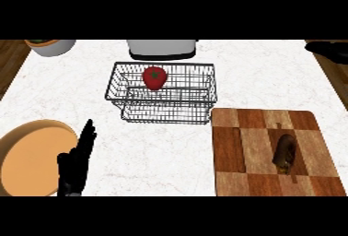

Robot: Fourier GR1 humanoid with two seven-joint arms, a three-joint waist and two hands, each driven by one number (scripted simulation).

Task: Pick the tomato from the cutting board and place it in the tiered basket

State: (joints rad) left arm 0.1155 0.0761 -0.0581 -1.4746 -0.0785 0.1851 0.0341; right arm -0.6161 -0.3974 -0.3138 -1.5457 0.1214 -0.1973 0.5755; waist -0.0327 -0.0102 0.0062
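Plate [27, 156], tan, at far left edge of the marble counter [258, 78]. Left hand [76, 159] just right of it at the lower edge, fingers straight and up, holding nothing, resting. White bowl [51, 46] top left. Tiered basket [162, 94], wire, at centre; tomato [155, 77] already sits inside its upper tier, left of middle, apart from both hands. White appliance [163, 48] behind the basket. Cutting board [272, 152] at right, checkered wood, with one brown oblong item [285, 152] lying on it; no tomato on the board. Right hand partly visible in the top right corner. Judgement: placing looks done, so the step in hand is just clearing out. Do it well by keeping arms off the basket wires so the tomato doesn't roll, and by leaving the brown item alone.
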